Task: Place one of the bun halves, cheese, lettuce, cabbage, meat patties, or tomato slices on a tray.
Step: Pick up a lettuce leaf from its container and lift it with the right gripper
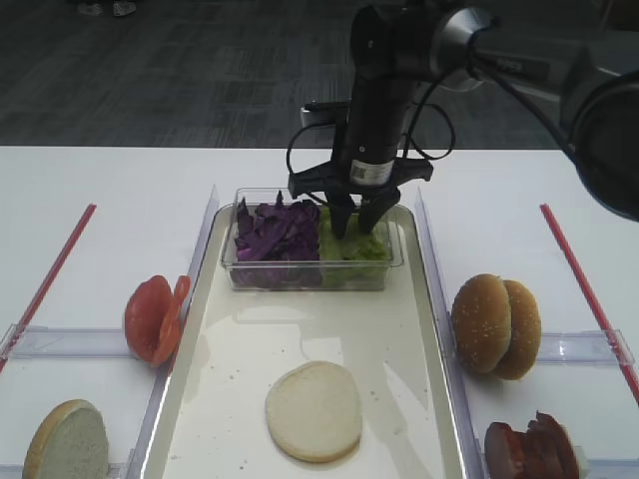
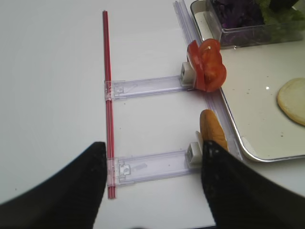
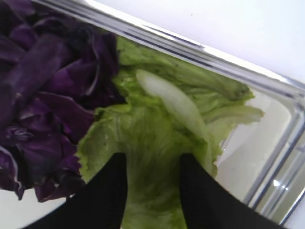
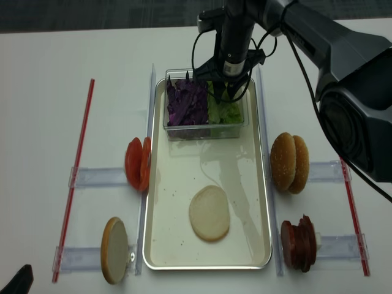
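Right wrist: end effector [image 3: 153,188] astride lettuce [image 3: 167,129].

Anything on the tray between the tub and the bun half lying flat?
Nothing; that stretch of the tray between the tub and the bun half is bare apart from a few crumbs, clearest in the exterior high view.

Open tray [image 1: 399,329] floor around bun half [image 1: 314,410]
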